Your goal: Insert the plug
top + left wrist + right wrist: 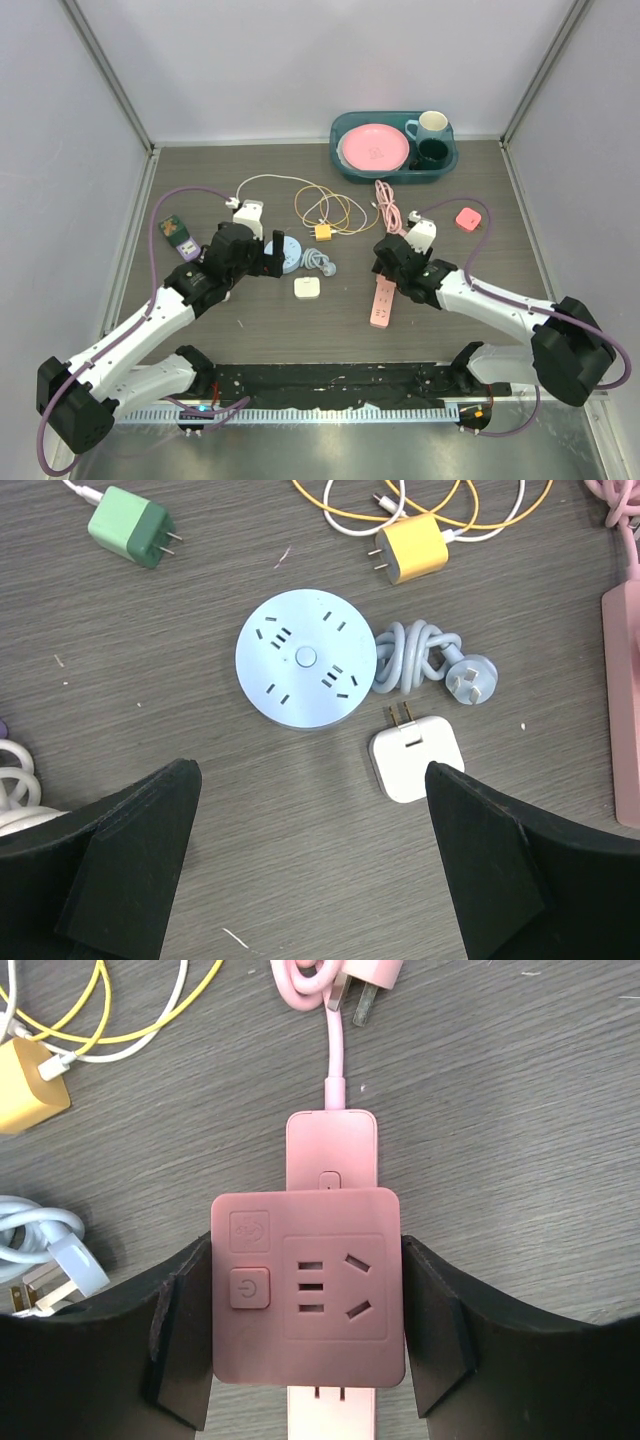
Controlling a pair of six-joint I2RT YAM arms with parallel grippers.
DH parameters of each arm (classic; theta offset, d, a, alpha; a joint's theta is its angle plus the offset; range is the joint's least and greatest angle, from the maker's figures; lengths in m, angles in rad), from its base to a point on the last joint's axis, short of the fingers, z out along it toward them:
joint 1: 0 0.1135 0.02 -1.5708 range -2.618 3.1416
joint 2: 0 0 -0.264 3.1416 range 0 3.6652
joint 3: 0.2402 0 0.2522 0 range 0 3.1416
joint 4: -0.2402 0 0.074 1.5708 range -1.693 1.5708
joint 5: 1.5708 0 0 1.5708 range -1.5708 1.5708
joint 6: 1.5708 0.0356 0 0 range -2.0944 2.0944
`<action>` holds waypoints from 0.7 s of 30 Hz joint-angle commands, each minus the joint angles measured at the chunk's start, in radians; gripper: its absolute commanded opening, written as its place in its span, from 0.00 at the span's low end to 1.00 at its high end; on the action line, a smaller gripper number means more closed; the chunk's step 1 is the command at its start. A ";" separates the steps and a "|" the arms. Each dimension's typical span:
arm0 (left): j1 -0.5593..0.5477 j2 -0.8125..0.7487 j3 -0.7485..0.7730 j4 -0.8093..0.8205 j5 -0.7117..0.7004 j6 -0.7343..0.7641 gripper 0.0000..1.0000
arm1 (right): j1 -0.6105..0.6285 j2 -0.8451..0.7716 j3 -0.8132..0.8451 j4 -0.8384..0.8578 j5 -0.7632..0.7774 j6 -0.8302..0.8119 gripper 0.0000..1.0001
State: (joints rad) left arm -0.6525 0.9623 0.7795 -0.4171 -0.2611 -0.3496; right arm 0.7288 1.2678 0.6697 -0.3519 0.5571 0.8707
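Insertion judged unfinished: at lower centre of the right wrist view, the right gripper (305, 1330) pinches the pink adapter (308, 1285) over the pink power strip (331, 1145), prongs hidden; the left gripper (310, 810) stands wide, empty.

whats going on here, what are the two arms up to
The right gripper is closed on a pink square adapter, holding it over the pink power strip. Its prongs are hidden underneath, but it does not look plugged in yet. The left gripper hangs open and empty above a round blue socket and a white charger.
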 commanded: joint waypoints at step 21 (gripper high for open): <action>-0.116 0.191 -0.025 0.155 0.275 -0.486 1.00 | 0.291 0.151 -0.205 0.001 -0.031 0.246 0.01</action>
State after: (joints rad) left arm -0.7460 1.1419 0.7692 -0.3317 0.0090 -0.7540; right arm 0.9569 1.2942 0.5297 -0.1841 0.9287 1.0344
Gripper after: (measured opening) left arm 0.995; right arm 0.669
